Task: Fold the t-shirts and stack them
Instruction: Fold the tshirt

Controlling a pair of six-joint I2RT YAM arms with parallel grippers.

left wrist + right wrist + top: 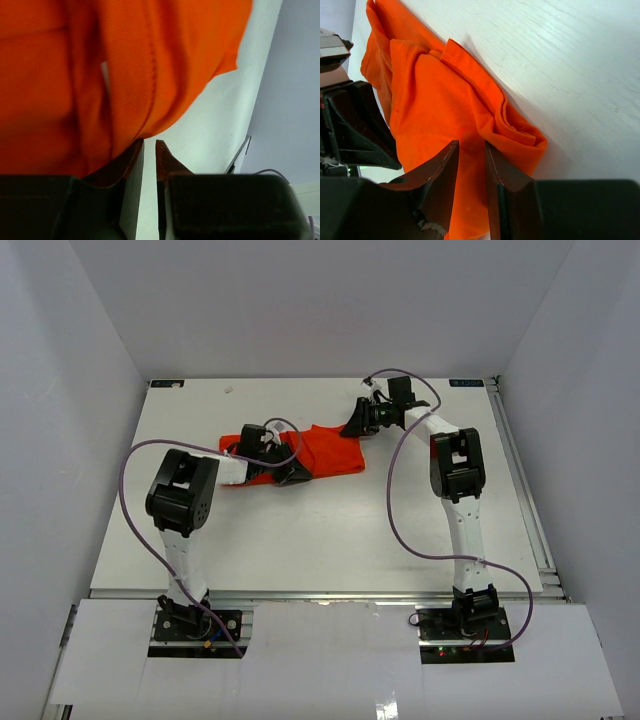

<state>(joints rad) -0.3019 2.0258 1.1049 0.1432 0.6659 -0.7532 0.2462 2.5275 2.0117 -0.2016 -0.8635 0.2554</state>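
Starting nearest us, well short of the t-shirt [335, 452], the two arm bases [185, 620] sit bolted at the edge of the white counter [320, 540]. Moving up, the left tool [290, 473] lies low on the t-shirt's near-left part. In its wrist view the two fingers [125, 160] stand with only a thin slit between them. Bare counter shows through that slit, and a stitched hem of the t-shirt meets the very tips. Is it pinching that hem? I cannot tell from here.

The t-shirt itself is a bunched, creased orange-red heap lying flat on the counter, with a tool at each end. Past it, the right tool [356, 426] comes in at the t-shirt's far-right corner. Its fingers are close together too, poised over a rumpled fold with orange cloth showing in the gap. Whether it is gripping or just hovering above the cloth, I cannot tell.
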